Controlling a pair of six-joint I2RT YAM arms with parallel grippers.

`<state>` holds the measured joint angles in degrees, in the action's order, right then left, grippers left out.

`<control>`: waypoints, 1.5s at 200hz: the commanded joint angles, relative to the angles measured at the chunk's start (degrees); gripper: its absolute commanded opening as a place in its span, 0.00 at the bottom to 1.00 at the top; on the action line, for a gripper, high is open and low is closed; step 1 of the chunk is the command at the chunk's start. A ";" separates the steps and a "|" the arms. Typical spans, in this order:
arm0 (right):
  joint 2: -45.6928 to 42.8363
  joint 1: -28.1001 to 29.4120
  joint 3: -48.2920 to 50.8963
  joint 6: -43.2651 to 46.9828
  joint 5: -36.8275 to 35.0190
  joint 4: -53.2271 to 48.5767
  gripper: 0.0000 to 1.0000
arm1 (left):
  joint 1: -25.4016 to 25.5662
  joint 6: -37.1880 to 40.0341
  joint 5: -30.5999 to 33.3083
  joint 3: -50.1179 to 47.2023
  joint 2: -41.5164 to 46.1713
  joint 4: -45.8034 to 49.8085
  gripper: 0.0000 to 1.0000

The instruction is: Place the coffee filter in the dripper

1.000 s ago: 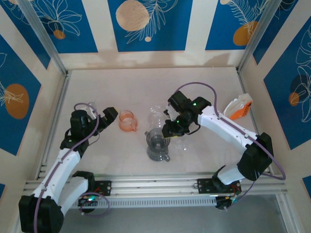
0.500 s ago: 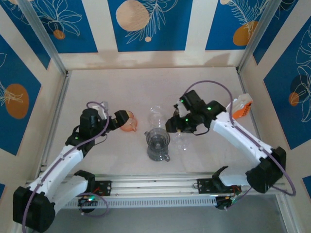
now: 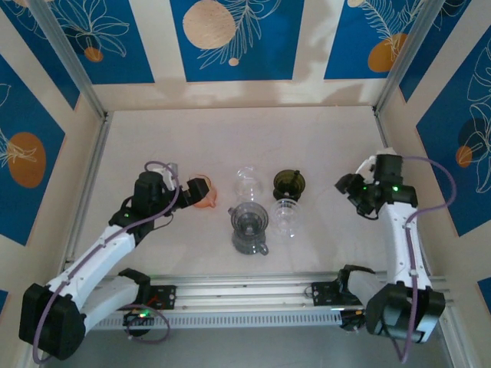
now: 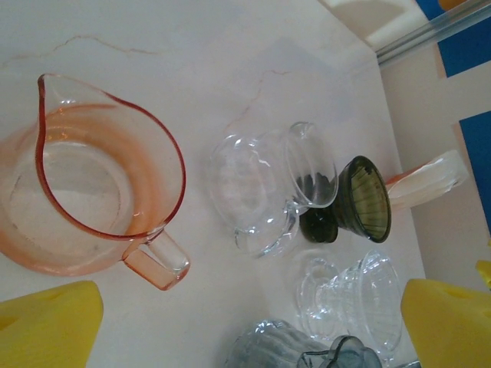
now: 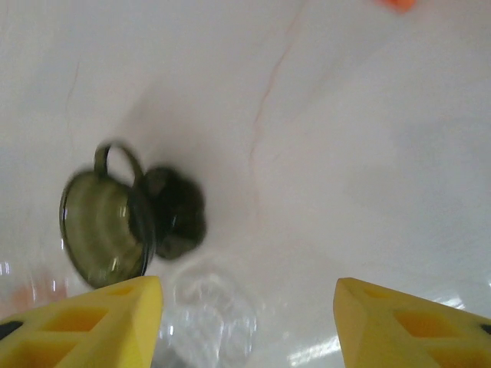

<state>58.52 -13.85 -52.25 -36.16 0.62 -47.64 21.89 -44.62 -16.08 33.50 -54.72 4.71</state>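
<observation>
Coffee filter stack (image 4: 426, 181): pale, leaning at the table's right edge, seen from the left wrist; not in any dripper. Dark green dripper (image 3: 289, 182): on the table centre-right, nothing inside; whether it stands upright cannot be told. Clear dripper (image 3: 285, 217) just in front of it, grey dripper (image 3: 249, 225) to that one's left, a clear glass vessel (image 3: 247, 182) behind. Orange pitcher (image 3: 202, 192) further left.

Right gripper (image 3: 346, 184): right of the green dripper, apart from it, yellow fingers spread wide, holding nothing. Left gripper (image 3: 197, 187): at the pitcher, fingers likewise wide apart, nothing held.
</observation>
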 commanded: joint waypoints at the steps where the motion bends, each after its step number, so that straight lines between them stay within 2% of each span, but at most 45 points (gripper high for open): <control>1: 0.75 -5.84 -0.50 -2.90 1.23 4.84 0.57 | 0.25 -0.05 -1.72 -1.23 -1.07 -3.26 1.00; 18: 3.87 -9.70 -2.97 -3.28 -1.59 5.91 0.55 | 0.26 -0.14 -2.50 -1.98 -1.74 -4.58 1.00; 58: 13.50 -19.34 -9.25 -1.18 1.67 9.18 0.58 | 0.26 -0.18 -4.17 -3.68 -1.65 -6.68 1.00; 97: 23.09 -22.18 -17.35 3.78 1.35 6.87 0.56 | 0.26 -0.63 -4.73 -5.00 -1.31 -9.25 1.00; 118: 26.22 -24.33 -19.47 5.61 5.39 8.25 0.54 | 0.26 -1.14 -5.25 -5.69 -1.68 -10.65 1.00; 157: 31.24 -23.95 -24.15 8.38 6.82 7.66 0.52 | 0.19 -1.39 -5.98 -6.01 -3.07 -12.11 1.00; 185: 34.72 -21.28 -26.81 10.23 6.97 7.27 0.51 | 0.22 -1.31 -5.90 -5.95 -3.55 -12.05 1.00; 215: 38.43 -18.38 -28.83 10.32 3.23 5.71 0.49 | 0.17 -1.04 -5.29 -5.68 -3.82 -11.39 1.00; 300: 40.17 -14.20 -28.48 7.24 -9.28 5.28 0.39 | 0.17 -0.89 -5.39 -5.27 -4.01 -10.53 1.00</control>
<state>98.10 -28.75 -79.94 -27.59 -4.08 -41.21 21.89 -45.93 -20.80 27.99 -58.81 -5.56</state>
